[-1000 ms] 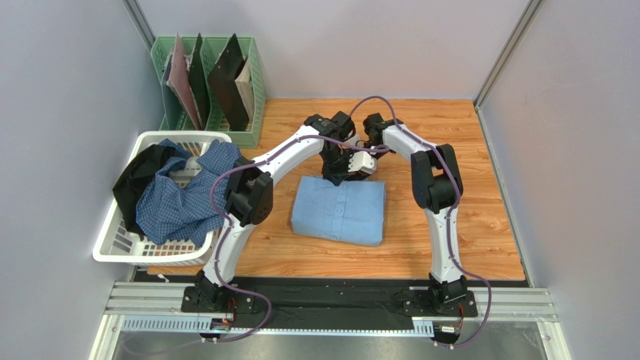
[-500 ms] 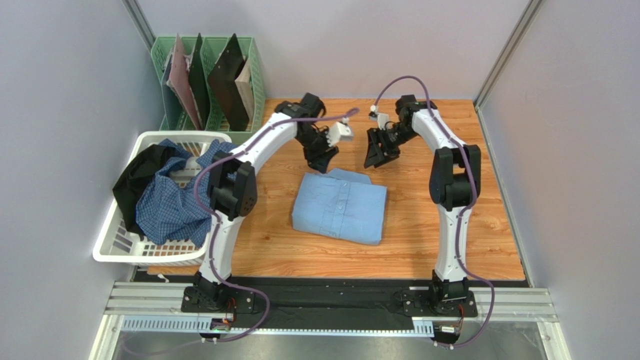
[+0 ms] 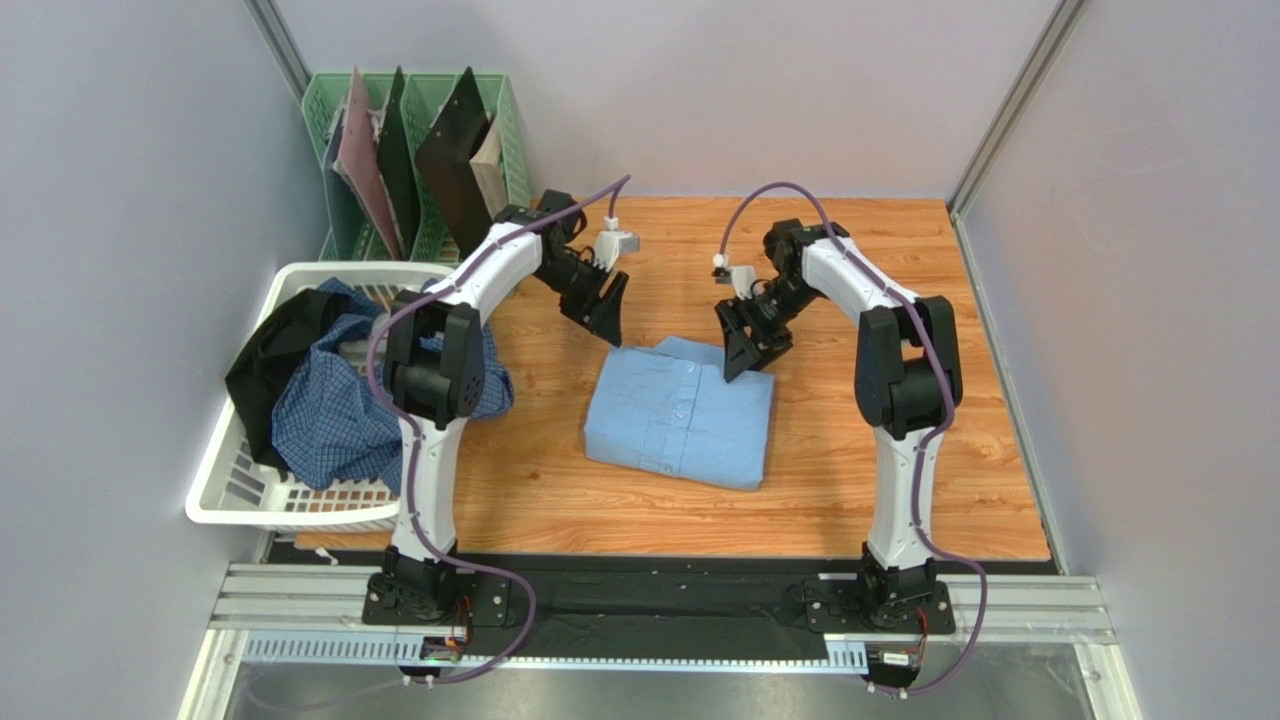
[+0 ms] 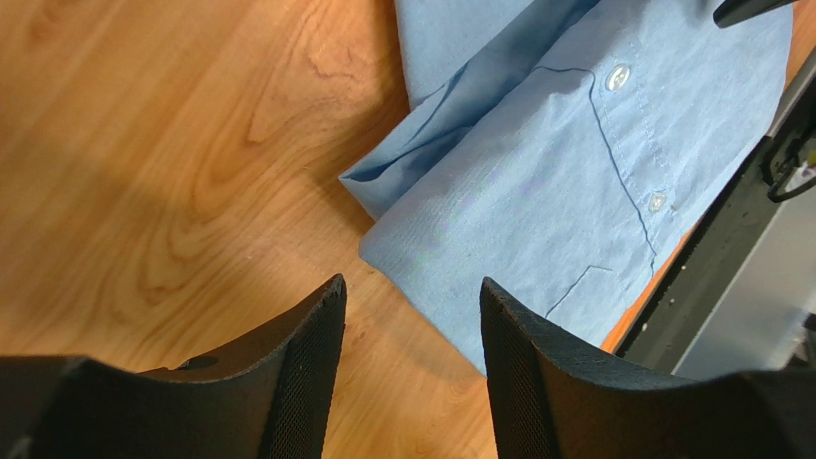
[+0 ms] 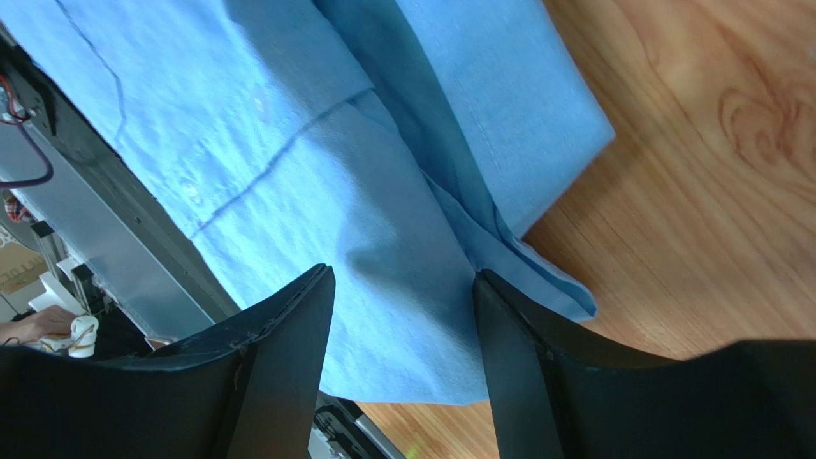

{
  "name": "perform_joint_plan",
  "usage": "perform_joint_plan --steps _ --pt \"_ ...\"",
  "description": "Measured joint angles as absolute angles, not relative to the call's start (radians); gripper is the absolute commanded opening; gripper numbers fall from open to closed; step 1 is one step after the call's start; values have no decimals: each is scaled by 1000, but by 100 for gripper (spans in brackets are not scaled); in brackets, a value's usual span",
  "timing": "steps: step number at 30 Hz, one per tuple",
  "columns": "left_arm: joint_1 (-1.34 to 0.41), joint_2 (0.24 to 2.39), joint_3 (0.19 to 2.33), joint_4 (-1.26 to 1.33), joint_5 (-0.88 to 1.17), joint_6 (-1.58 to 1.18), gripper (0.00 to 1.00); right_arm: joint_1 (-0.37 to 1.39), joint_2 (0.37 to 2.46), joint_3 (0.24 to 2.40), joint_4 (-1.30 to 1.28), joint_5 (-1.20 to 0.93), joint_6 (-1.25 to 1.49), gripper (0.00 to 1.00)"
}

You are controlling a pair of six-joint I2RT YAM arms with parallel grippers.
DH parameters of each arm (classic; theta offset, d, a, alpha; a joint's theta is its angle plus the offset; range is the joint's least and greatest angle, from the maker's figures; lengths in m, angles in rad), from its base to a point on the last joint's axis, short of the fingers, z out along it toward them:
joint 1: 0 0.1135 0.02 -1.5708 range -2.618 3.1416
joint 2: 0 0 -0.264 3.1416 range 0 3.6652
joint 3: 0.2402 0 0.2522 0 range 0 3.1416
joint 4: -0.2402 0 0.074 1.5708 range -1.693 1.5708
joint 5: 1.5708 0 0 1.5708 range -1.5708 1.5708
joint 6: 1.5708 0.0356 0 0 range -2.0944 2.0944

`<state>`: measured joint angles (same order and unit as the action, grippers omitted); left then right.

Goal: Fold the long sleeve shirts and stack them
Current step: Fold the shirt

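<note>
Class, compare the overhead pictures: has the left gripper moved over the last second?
Yes. The left gripper has drawn left off the blue shirt, towards the green file rack.

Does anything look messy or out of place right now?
The checked shirt and a black garment spill over the white basket's rim. The folded light blue shirt lies askew, a layer poking out at one corner.

My left gripper [image 3: 607, 320] and right gripper [image 3: 739, 357] no longer crowd together over the far edge of the light blue shirt [image 3: 676, 423]. I have let go, and both jaws now stand apart and empty. My left has swung out beyond the far left corner, and my right hangs over the far right corner.
</note>
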<state>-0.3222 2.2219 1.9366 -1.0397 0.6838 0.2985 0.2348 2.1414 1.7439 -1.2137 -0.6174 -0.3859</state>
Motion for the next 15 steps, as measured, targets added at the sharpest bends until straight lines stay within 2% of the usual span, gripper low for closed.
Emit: perform_joint_plan --steps 5,7,12,15 --pt "-321 2245 1910 -1019 710 257 60 221 2136 1697 -1214 -587 -404 56" --pt "-320 2246 1900 -1003 727 243 60 219 2126 1678 -1212 -577 -413 52" --pt "-320 2246 1857 -963 762 215 52 219 2099 1647 -1213 -557 -427 29" --pt "-320 2247 1842 -941 788 197 50 219 2089 1647 -1211 -551 -435 22"
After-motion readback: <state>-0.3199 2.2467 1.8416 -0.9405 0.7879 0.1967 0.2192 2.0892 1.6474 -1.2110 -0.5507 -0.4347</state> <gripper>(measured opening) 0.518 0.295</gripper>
